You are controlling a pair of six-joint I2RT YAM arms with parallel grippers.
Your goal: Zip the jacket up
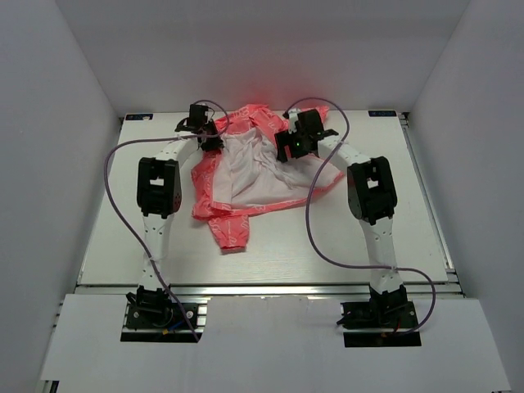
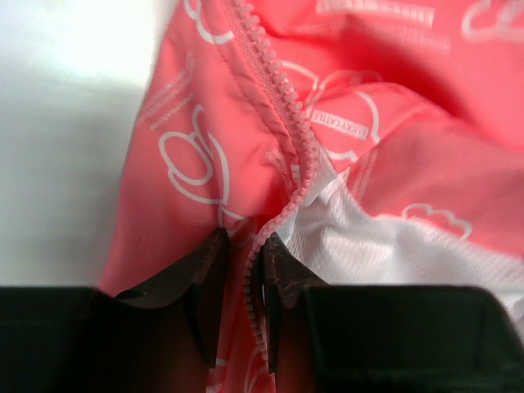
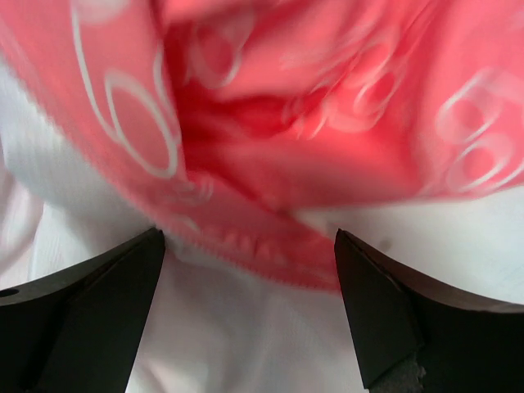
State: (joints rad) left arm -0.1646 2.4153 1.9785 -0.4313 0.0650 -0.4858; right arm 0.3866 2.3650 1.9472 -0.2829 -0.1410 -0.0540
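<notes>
Left jaws slightly open at jacket (image 2: 188, 106) zipper (image 2: 274, 82); right jaws gape, fabric blurred.

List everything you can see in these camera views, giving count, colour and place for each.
jacket: one, coral pink with white outline prints and white lining, lying open on the far middle of the table.
zipper teeth: one row seen, pink, along the jacket's front edge.
table: one, white, under the jacket and arms.
cables: two, purple, one looping off each arm.
left gripper: one, black, slightly open at the jacket's zipper edge, at its left side.
right gripper: one, black, open, over the jacket's upper right part.
</notes>
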